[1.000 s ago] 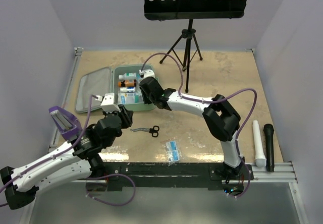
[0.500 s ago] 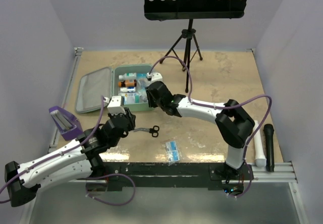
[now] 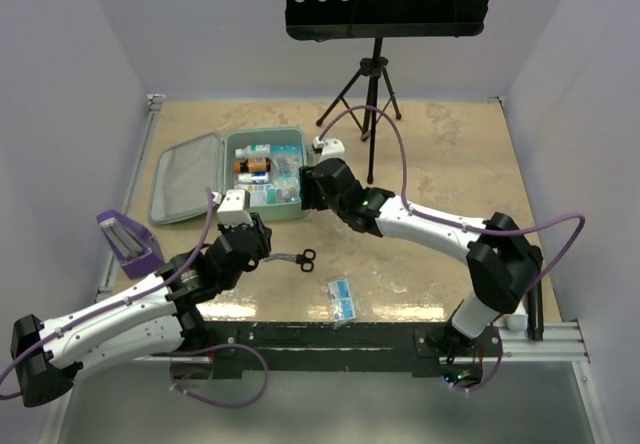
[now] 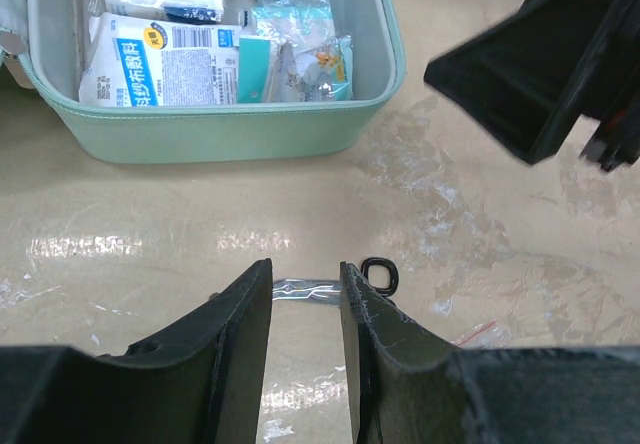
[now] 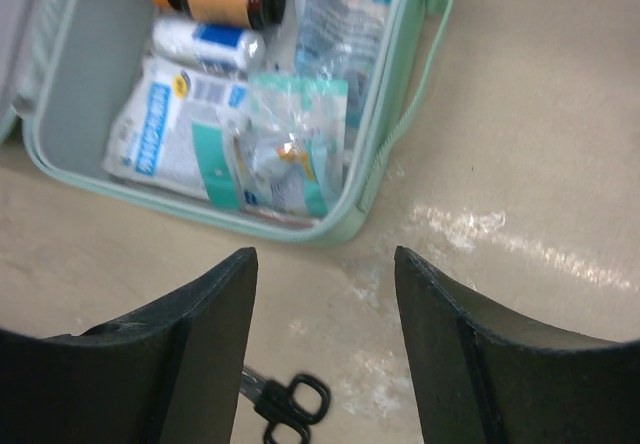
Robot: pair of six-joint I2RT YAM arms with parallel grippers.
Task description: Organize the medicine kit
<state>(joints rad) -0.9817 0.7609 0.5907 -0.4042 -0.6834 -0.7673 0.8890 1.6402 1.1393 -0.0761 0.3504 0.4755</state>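
Beige marbled tabletop point(image 3: 450, 164) fills the booth, and the medicine kit point(image 4: 220, 132) lies open toward its far left, its lid flat beside it and boxes, a bottle and sachets inside. The left gripper point(image 4: 303, 274) hangs well above the scissors point(image 3: 295, 258), its jaws partly spread and gripping nothing, with the blades showing just beyond the tips. Picking up those scissors looks like the job now. It should come down square across the blades near the pivot and reach the surface before closing, or the thin metal will skate away. The right gripper point(image 5: 325, 259) hovers off the kit's near right corner, jaws spread wide and empty. A second ago it reached over the tray with narrower jaws. It has since drawn back, while the left arm has stayed near the scissors.
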